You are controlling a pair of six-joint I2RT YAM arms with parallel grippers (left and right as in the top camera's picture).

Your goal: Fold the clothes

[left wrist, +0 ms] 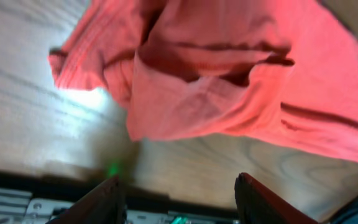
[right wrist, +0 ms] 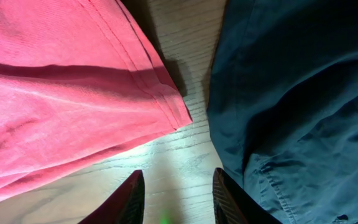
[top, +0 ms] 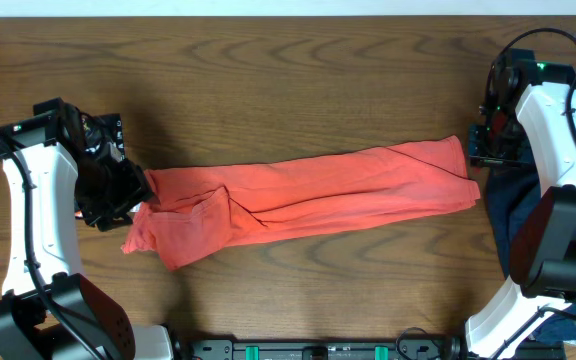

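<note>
The red garment (top: 318, 192) lay in a long strip across the table (top: 288, 60) as our left gripper (left wrist: 179, 186) and right gripper (right wrist: 178, 180) hovered at its 2 ends, jaws wide, empty. Next, we judged, each end needed pinching for the crosswise fold.

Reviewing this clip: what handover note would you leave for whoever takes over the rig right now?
Left gripper: jaws open, empty, at the rumpled left end of the red garment.
Right gripper: jaws open, empty, over bare table between the red garment's right corner and the blue garment.
Done: red garment lies as a long strip, apparently folded lengthwise.
Left: smooth it, fold it crosswise; blue garment unfolded.
</note>
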